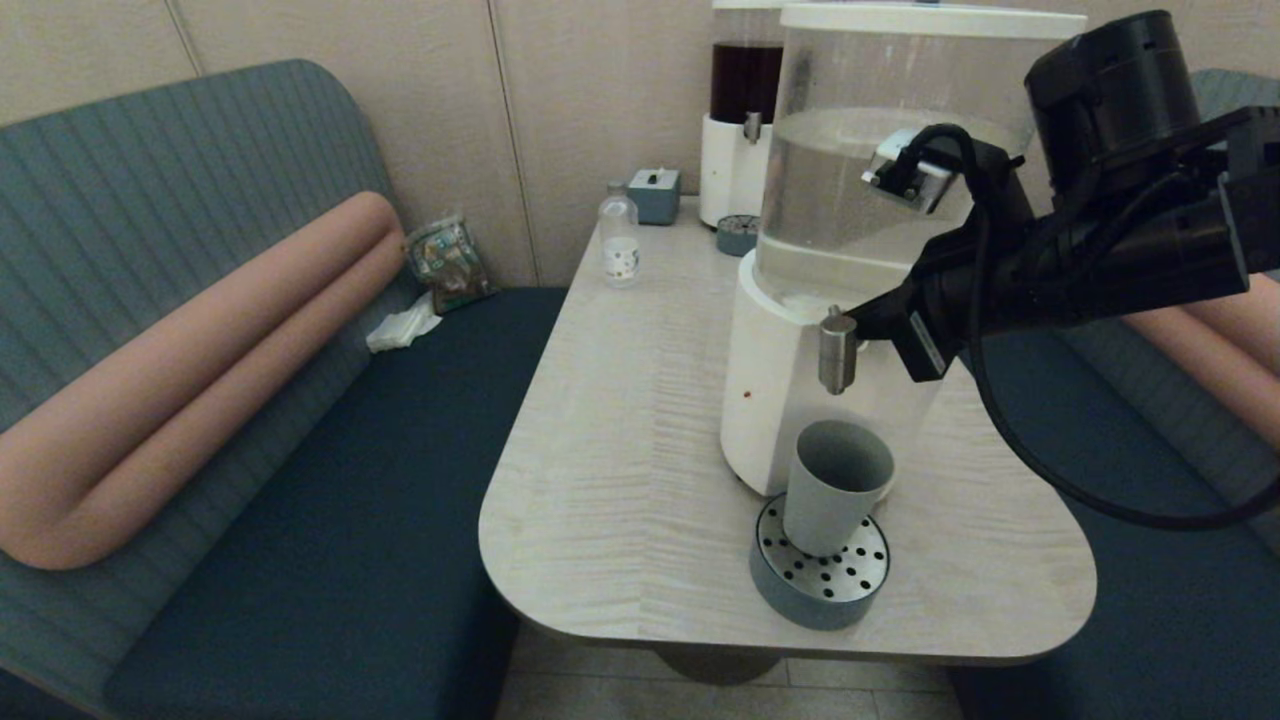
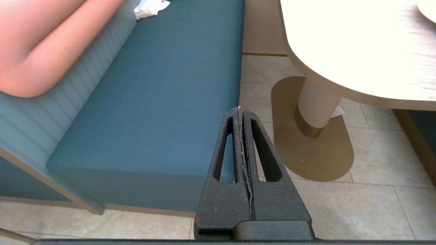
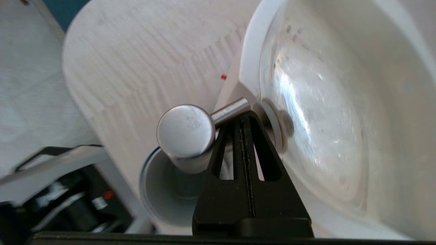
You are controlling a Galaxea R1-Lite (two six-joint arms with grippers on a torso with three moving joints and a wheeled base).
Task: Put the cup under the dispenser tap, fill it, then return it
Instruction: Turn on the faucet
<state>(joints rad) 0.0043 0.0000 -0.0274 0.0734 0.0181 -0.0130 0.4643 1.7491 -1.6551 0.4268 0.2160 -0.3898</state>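
The grey-blue cup (image 1: 838,485) stands upright on a round perforated drip tray (image 1: 822,592), directly below the brushed-metal dispenser tap (image 1: 838,352) of the large clear tank (image 1: 860,180). My right gripper (image 1: 866,325) is shut, and its tips rest against the tap's thin stem, behind the knob. In the right wrist view the shut right gripper (image 3: 243,117) touches the stem beside the tap's round top (image 3: 185,131), with the cup's mouth (image 3: 163,197) beneath. No stream of liquid shows. The left gripper (image 2: 240,112) is shut and empty, parked low beside the bench.
A clear bottle (image 1: 620,240), a small tissue box (image 1: 655,193) and the dark-liquid dispenser (image 1: 745,110) with its own drip tray (image 1: 737,234) stand at the table's far end. Benches (image 1: 330,520) flank the table (image 1: 620,480). The drip tray sits near the table's front edge.
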